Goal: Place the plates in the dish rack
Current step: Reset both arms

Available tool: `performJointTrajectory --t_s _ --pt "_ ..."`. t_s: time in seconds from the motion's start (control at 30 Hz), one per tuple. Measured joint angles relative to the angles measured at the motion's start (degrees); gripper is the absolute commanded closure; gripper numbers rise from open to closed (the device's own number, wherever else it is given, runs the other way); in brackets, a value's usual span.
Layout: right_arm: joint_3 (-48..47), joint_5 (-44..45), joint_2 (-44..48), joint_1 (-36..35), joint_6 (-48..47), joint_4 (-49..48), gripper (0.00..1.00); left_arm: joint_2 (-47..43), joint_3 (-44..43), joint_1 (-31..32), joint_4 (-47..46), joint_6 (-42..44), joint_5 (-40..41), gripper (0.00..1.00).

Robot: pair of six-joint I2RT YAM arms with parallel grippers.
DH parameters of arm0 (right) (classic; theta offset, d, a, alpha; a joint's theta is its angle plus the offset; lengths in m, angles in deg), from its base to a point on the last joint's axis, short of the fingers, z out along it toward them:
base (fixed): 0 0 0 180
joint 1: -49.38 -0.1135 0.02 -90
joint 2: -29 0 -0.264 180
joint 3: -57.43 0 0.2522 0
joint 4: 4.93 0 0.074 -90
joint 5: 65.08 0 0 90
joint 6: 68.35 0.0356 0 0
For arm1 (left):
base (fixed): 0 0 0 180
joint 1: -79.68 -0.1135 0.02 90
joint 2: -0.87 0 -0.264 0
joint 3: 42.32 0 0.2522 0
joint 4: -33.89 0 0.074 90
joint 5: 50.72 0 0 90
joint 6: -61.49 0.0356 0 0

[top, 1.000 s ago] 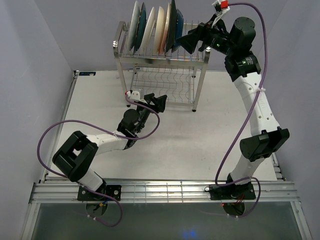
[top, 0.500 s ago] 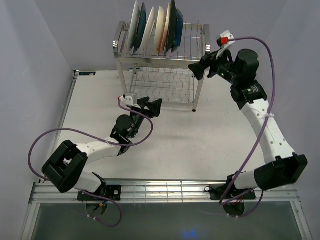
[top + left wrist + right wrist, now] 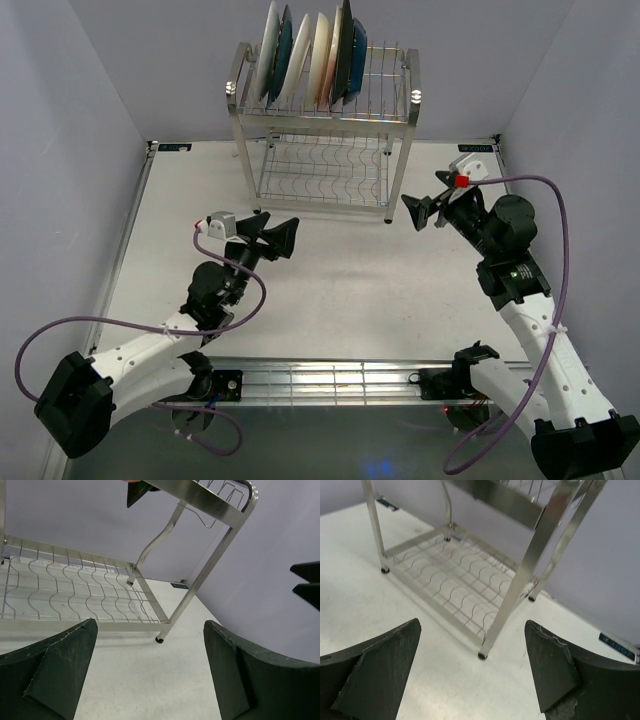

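Observation:
The dish rack stands at the back middle of the table. Several plates stand upright side by side across the left and middle of its top tier; its lower wire shelf holds nothing. My left gripper hovers open in front of the rack's left leg, with nothing between its fingers. My right gripper is open and empty beside the rack's front right leg. The left wrist view shows the lower shelf past the open gripper. The right wrist view shows the shelf and a post beyond the open gripper.
Lavender walls close in the table at the back and both sides. An aluminium rail runs along the near edge by the arm bases. Purple cables loop off both arms. The right gripper's fingertips show at the left wrist view's right edge.
My right arm has come down from the rack's top tier to the table's right side. My left arm has drawn back from the rack, and its jaws have opened wider.

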Motion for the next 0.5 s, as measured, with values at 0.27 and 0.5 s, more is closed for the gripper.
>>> performJointTrajectory --t_s 0.27,0.5 --pt "15.5 3.17 8.39 0.0 0.94 -0.33 0.1 -13.25 9.16 0.02 7.32 -1.31 1.81 0.02" --pt "23.04 7.82 10.12 0.0 2.71 -2.91 0.1 -22.27 15.58 0.02 12.61 -3.23 2.6 0.02"
